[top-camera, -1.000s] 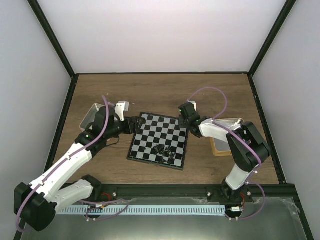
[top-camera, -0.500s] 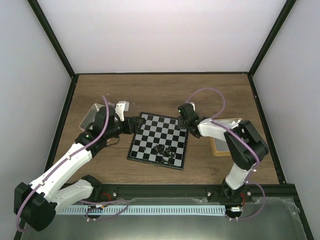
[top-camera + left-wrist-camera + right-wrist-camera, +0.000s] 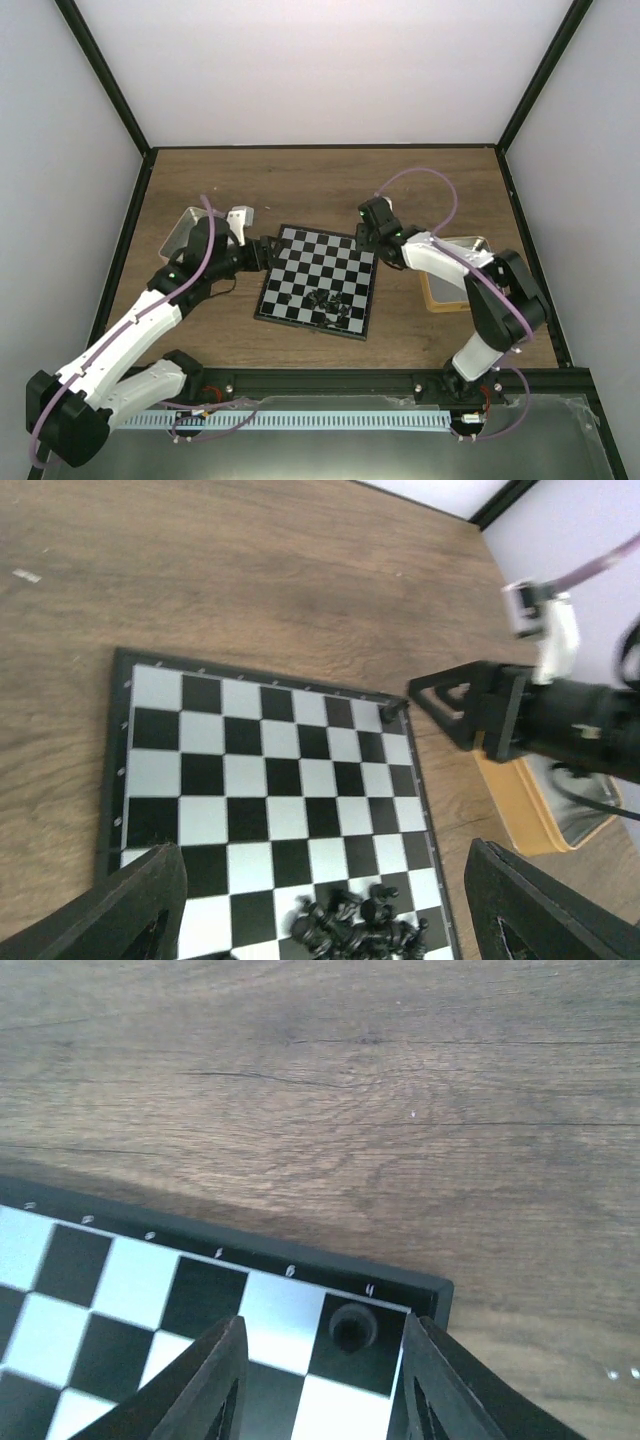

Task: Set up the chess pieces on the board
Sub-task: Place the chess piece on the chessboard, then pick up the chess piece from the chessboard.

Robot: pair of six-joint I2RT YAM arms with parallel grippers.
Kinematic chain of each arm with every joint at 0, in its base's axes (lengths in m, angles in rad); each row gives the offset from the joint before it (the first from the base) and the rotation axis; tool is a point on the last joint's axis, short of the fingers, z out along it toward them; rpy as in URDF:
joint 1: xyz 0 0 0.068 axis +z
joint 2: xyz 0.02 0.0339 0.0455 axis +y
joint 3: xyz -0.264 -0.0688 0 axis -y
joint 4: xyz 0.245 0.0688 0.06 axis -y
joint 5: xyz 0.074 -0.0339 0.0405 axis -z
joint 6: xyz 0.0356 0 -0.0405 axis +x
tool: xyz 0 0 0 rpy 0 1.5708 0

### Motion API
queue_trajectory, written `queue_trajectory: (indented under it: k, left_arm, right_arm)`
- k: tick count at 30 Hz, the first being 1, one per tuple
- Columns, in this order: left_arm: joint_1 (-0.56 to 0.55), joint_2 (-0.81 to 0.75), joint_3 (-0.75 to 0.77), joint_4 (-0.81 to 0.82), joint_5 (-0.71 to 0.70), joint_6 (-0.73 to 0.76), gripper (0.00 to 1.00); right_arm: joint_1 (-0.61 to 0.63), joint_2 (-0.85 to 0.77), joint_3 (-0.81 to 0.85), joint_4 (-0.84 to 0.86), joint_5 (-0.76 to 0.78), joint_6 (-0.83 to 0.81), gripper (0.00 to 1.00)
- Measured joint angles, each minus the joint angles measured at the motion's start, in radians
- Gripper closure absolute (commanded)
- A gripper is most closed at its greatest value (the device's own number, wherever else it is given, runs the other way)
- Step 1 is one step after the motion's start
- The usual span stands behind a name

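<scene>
At the near edge of the board [image 3: 318,280], a heap of black chess pieces [image 3: 328,300] lies tumbled across several squares, not yet sorted. Further back, the left hand [image 3: 266,250] hovers by the board's far left corner, fingers spread wide and holding nothing. At the far right corner, one corner piece [image 3: 349,1328] stands alone on its black square. The right hand [image 3: 322,1345] is open astride it, fingers apart from it. This looks like a placing step just completed. Next, the right hand should rise straight up without knocking the piece, then fetch another from the heap
</scene>
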Motion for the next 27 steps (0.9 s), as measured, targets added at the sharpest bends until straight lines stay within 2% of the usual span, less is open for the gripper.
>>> queue_trajectory:
  k: [8, 12, 18, 24, 27]
  left_arm:
    - [-0.006, 0.008, -0.072, -0.148, -0.081, -0.086, 0.46]
    - [-0.056, 0.051, -0.128, -0.193, -0.098, -0.137, 0.48]
    - [-0.156, 0.181, -0.134, -0.172, -0.124, -0.171, 0.54]
    - [-0.229, 0.388, -0.04, -0.178, -0.198, -0.174, 0.64]
    - [-0.23, 0.454, 0.018, -0.184, -0.23, -0.171, 0.65]
  right_arm:
    - [0.0, -0.253, -0.044, -0.079, -0.142, 0.071, 0.52]
    - [0.0, -0.361, -0.11, -0.089, -0.224, 0.108, 0.52]
    - [0.0, -0.424, -0.193, -0.096, -0.306, 0.146, 0.52]
    - [0.0, -0.441, -0.205, -0.091, -0.328, 0.161, 0.52]
    - [0.0, -0.462, -0.226, -0.083, -0.334, 0.171, 0.52]
